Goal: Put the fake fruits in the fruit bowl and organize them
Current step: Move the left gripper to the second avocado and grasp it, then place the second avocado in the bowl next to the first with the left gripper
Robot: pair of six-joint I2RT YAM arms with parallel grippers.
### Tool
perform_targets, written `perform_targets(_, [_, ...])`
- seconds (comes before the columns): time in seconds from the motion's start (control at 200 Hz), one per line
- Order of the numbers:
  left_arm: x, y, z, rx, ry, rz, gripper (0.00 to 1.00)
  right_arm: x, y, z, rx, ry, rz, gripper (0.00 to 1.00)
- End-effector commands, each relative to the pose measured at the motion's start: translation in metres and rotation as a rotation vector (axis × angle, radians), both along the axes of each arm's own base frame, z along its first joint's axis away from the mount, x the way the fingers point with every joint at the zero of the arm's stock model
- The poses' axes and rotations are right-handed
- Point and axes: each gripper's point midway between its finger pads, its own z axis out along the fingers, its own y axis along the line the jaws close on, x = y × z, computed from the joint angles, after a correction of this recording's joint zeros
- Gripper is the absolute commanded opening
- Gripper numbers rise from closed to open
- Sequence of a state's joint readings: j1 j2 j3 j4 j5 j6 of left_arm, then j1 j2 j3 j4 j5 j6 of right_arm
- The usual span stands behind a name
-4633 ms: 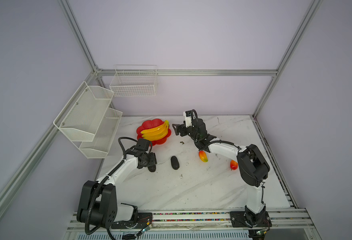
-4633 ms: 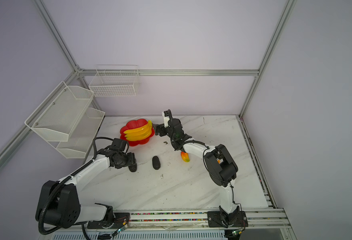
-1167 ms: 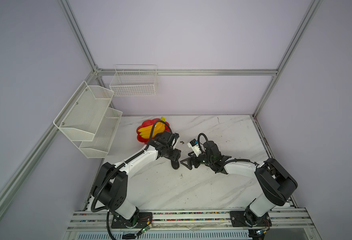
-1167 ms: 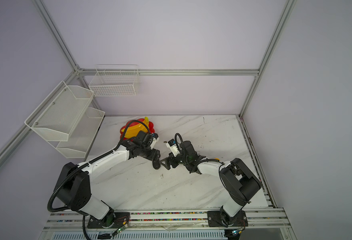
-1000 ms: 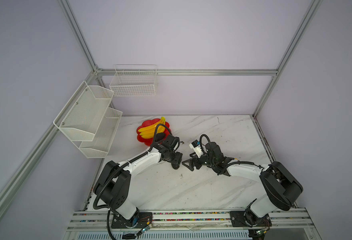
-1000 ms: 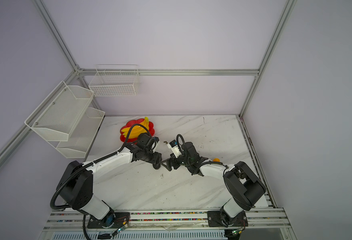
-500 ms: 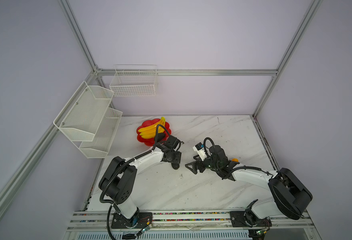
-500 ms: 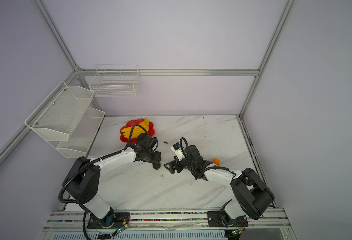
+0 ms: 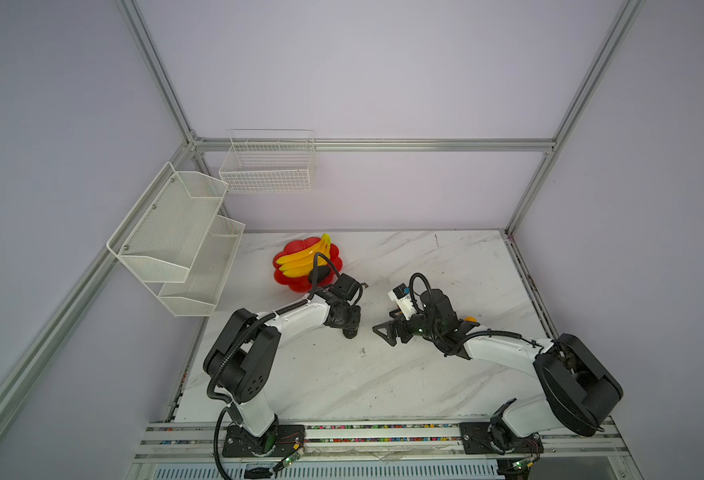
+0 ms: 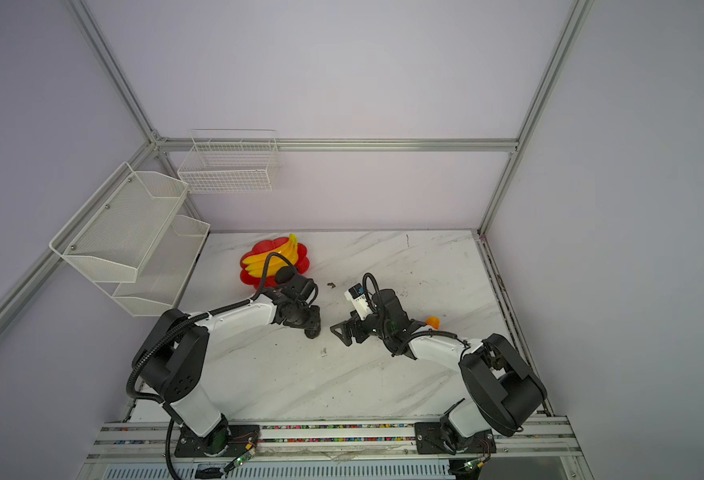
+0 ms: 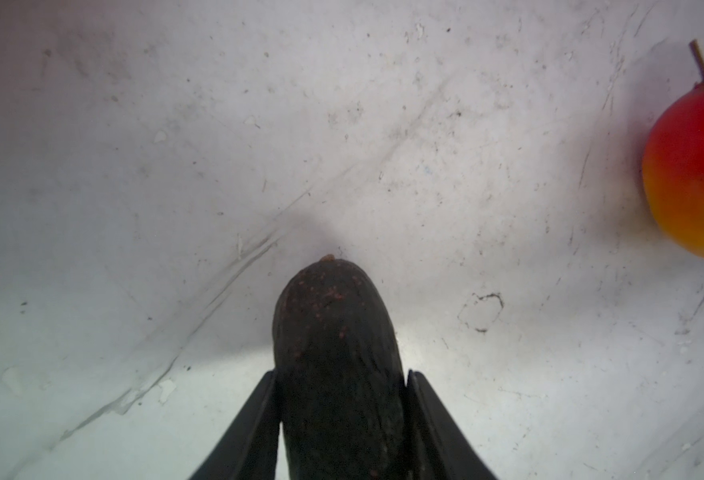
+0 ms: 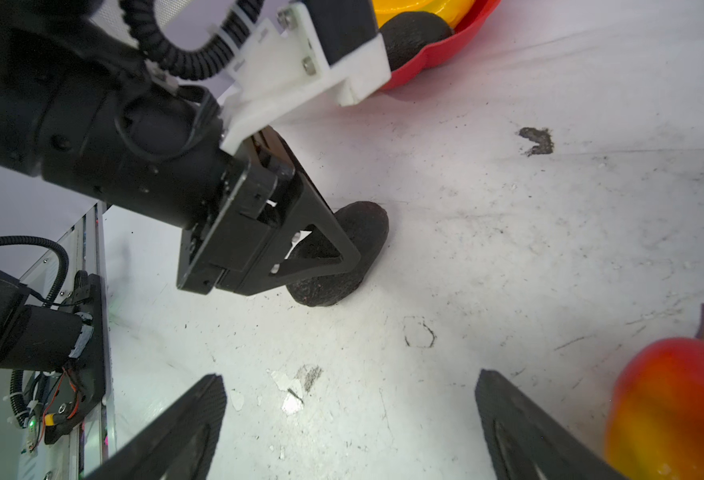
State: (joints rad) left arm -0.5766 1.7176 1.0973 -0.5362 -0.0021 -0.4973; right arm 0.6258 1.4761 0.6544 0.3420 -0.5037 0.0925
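Left wrist view: black fingers (image 11: pixel 254 415) of the left gripper (image 11: pixel 342 374) clamp a small blackish bumpy oval fruit (image 11: pixel 333 324) resting on the white marble tabletop (image 11: pixel 134 166), a red-orange mango-shaped piece (image 11: pixel 699 174) nearby. In both top views the left arm (image 9: pixel 296 318) stretches forward, wrist bent down, near the scalloped glossy red bowl (image 9: pixel 285 282) holding yellow bananas (image 9: pixel 300 259); the right gripper (image 9: pixel 384 336) lies low, jaws spread, empty.
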Motion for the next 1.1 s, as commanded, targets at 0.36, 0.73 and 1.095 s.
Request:
perform_targets(0.36, [-0.009,-0.008,-0.025,0.006,0.086,-0.067,0.51,0.021,0.001,0.002,0.025,0.014,0.007,0.97])
perform_targets(0.73, [0.002,-0.002,-0.005,0.031,0.018,-0.068,0.39,0.027,0.000,0.004,0.030,0.005,0.000,0.97])
perform_targets(1.095, [0.092,0.102,0.095,0.147,-0.325,-0.084,0.39,0.068,0.029,0.041,0.071,-0.126,0.032,0.97])
